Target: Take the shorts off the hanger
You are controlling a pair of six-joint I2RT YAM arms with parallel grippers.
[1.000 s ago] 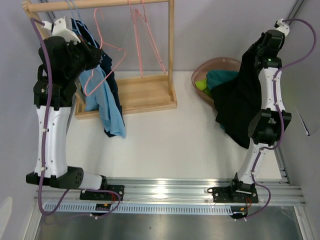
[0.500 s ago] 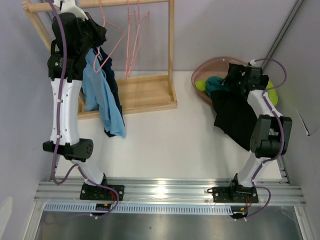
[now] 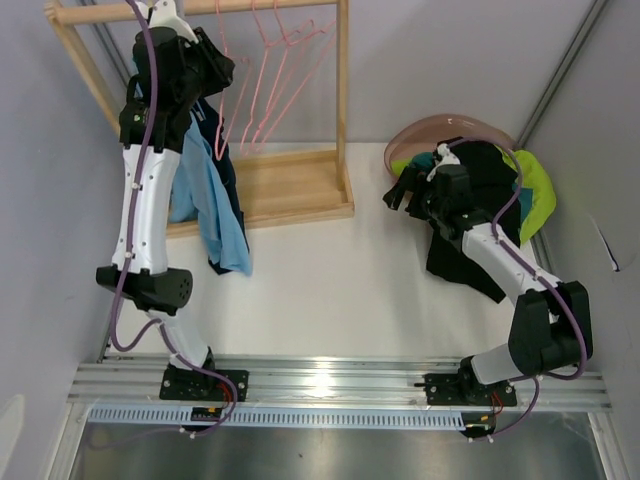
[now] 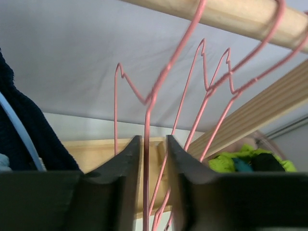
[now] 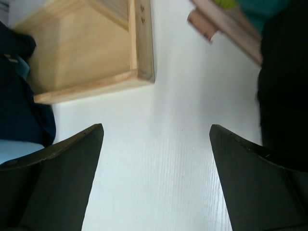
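Light blue shorts (image 3: pixel 208 205) and navy shorts (image 3: pixel 229 172) hang at the left end of the wooden rack. My left gripper (image 3: pixel 216 68) is high beside them among the bare pink hangers (image 3: pixel 262 90). Its jaws (image 4: pixel 154 139) stand slightly open, with one pink hanger wire (image 4: pixel 146 122) running loose between them. Black shorts (image 3: pixel 478 235) lie draped over the basket's edge onto the table, beside lime green shorts (image 3: pixel 536 190) and teal shorts (image 3: pixel 421 160). My right gripper (image 3: pixel 400 190) hovers low, left of the basket, open and empty (image 5: pixel 155 127) above the white table.
The rack's rod (image 4: pixel 231 14) crosses overhead and its wooden base tray (image 3: pixel 290 185) sits on the table at the back left. The brown basket (image 3: pixel 450 123) stands at the back right. An aluminium rail (image 3: pixel 330 380) runs along the near edge.
My right arm lowered the black shorts onto the basket, let go and swung left and low. My left arm slid right along the rod to the pink hangers, and its jaws parted.
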